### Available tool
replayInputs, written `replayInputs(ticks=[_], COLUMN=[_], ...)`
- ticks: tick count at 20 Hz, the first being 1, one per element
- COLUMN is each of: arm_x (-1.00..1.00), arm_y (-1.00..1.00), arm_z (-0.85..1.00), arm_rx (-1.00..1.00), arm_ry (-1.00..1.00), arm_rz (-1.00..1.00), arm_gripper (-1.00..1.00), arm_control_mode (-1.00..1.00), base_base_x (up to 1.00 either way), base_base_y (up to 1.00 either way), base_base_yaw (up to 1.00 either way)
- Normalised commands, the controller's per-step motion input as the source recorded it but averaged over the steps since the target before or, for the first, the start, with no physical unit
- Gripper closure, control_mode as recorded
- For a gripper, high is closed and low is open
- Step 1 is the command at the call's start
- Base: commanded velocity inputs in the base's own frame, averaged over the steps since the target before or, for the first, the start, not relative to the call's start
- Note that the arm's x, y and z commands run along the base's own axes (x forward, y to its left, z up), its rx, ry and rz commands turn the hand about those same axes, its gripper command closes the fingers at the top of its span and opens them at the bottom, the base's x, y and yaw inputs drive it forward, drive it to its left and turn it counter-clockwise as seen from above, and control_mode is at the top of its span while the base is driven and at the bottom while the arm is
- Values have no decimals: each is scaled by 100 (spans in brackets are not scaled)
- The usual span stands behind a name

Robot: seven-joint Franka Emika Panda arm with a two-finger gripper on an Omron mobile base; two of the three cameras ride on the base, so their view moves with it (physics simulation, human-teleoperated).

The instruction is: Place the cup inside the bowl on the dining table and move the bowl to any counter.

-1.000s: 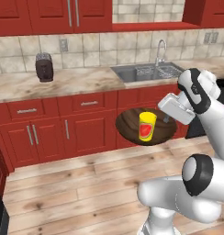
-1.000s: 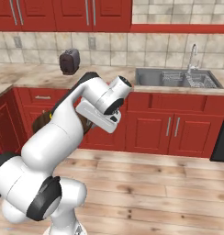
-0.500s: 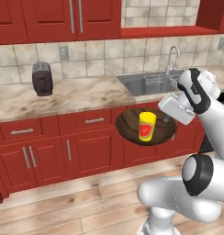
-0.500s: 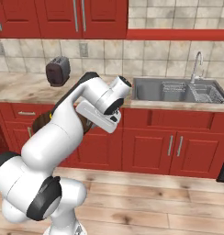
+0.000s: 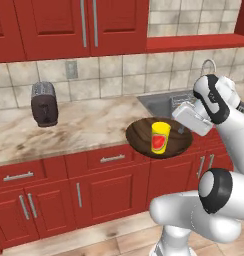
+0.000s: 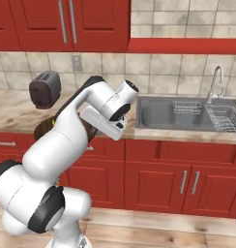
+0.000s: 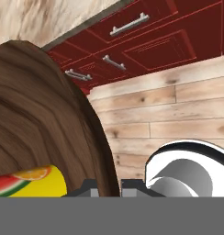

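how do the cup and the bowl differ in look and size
The cup is bright yellow with a red mark; the bowl is dark brown wood grain. The cup is narrow and stands upright; the bowl is wide and shallow. The cup sits inside the bowl. Both are round and are carried together beside the counter.

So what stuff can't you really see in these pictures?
- Bowl, right base view: mostly hidden behind the arm.
- Cup, hand view: cut off by the bottom edge.
- Gripper, left base view: one fingertip hidden by the bowl.
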Motion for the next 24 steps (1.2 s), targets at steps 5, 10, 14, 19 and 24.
replayInputs(ticks=[5,10,14,19,24], arm_x=[0,0,0,0,0], arm_y=[0,0,0,0,0], arm_z=[0,0,0,0,0], arm_rx=[0,0,0,0,0], arm_ry=[0,0,0,0,0], arm_rz=[0,0,0,0,0], arm_gripper=[100,100,100,100,100], arm_control_mode=[100,100,100,100,100], base_base_x=[80,73,71,62,0], base_base_y=[2,3,5,4,0], base_base_yaw=[-3,-3,-3,-3,-1])
